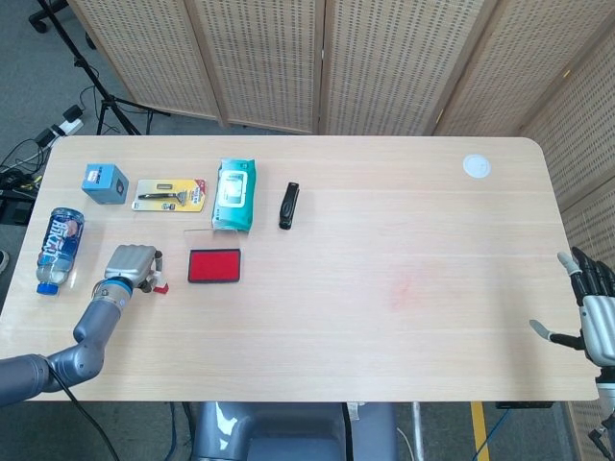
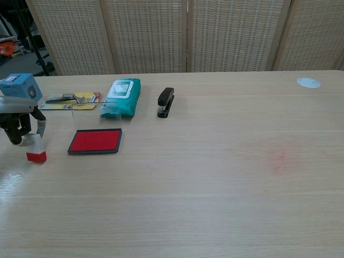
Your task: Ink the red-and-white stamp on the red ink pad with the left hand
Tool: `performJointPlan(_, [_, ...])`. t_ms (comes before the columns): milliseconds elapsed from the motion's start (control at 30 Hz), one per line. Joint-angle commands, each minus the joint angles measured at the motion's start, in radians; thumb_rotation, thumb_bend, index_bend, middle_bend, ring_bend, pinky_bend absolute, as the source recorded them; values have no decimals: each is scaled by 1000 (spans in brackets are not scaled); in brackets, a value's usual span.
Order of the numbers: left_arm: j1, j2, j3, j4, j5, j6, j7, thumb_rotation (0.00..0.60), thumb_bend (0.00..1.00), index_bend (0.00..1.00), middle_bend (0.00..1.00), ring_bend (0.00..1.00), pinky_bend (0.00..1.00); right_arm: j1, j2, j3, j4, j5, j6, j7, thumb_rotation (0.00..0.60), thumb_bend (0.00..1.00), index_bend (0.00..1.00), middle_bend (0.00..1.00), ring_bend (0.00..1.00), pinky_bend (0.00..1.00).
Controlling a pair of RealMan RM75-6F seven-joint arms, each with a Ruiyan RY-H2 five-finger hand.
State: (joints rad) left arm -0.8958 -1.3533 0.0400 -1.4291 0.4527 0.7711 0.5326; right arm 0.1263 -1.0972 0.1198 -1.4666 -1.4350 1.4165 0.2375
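- The wooden table (image 1: 384, 317) fills the head view.
- My left hand (image 1: 129, 264) sits near the table's left edge, at about 8 o'clock from centre. Its fingers grasp the white top of the red-and-white stamp (image 2: 36, 149).
- My right hand (image 1: 596, 307) hangs off the table's right edge at about 4 o'clock, released, fingers spread.
- The red ink pad (image 1: 213, 265) lies flat just beside the stamp, at 3 o'clock from it, not touching.
- The stamp stands nearly upright, red base on the table.
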Motion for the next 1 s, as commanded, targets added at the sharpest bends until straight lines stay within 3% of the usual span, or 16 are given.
performJointPlan(33, [1,8,2,-13,9,7,3,600,393,526,912,976,948,0,0,0,-1,0,0,0,600,0,0,0,0,0])
performJointPlan(1000, [-26,88,24,-124,-20,7,24,600,363,482,908,972,948,-2,4,0,-8,-1,3,7,600,0,0,0,0,0])
